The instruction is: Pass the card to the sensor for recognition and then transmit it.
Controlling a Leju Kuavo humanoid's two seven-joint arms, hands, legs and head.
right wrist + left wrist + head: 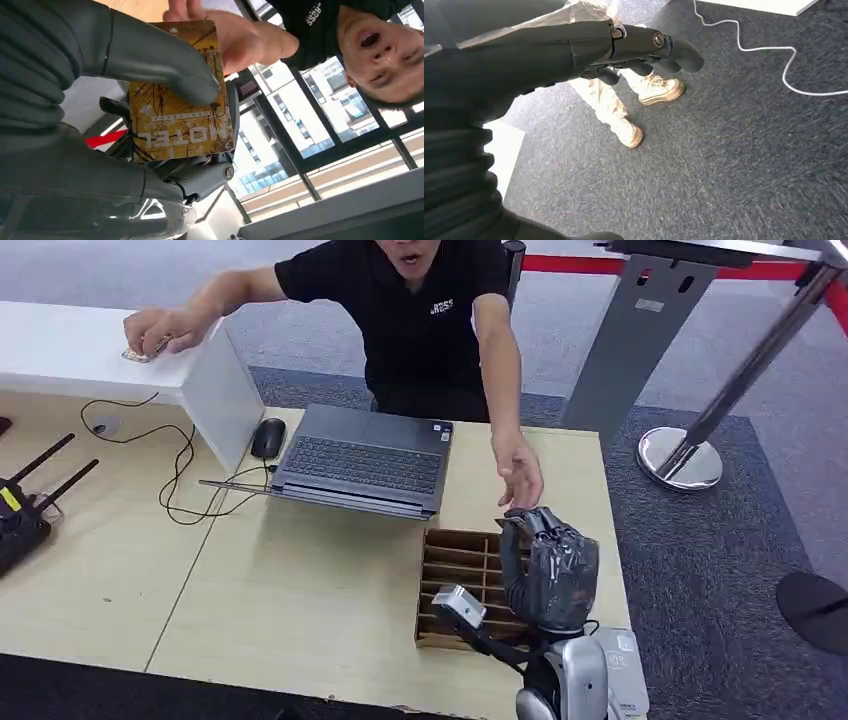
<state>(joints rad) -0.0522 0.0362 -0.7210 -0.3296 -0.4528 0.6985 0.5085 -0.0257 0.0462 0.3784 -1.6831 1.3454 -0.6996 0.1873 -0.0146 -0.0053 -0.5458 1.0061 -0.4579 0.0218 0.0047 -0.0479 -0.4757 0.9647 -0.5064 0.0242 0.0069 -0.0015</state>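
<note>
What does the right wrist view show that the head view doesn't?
Only the right wrist view shows the card: a gold card printed HOTEL, held under the thick grey thumb against the darker fingers, with windows and buildings behind.

Only the head view shows the open laptop, the mouse, the cardboard divider tray and the white counter.

Both show the right hand raised and the person's hand reaching toward it.

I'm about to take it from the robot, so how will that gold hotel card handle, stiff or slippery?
Flat, thin gold hotel card shows no bend under the right robot hand thumb, so probably stiff and light. Its glossy face may slip. The person's hand should likely pinch an exposed edge.
</note>
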